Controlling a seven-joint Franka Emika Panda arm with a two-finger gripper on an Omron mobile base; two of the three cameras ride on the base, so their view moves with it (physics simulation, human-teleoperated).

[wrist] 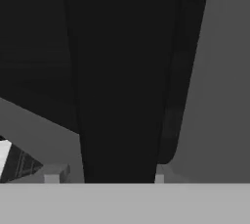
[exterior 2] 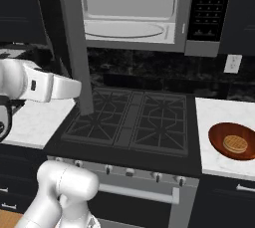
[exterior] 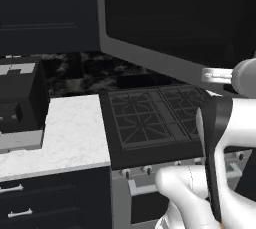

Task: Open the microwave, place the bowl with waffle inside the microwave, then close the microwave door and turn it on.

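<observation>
One door [exterior 2: 74, 48] stands swung wide, edge-on, leaving the microwave [exterior 2: 132, 10] cavity exposed above the stove [exterior 2: 129, 117]. Bowl [exterior 2: 234, 141] with waffle sits on the right bench [exterior 2: 219, 110], well apart from the hand, which works at the door on the left; hand's grip cannot be told.

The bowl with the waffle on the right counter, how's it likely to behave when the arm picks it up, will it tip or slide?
The bowl looks rigid, wide and shallow, so it probably sits stable and resists tipping. Its glossy reddish-brown surface suggests it could slip in a pinch on the rim. The waffle lies loose and flat inside, so it may slide if the bowl is tilted.
</observation>
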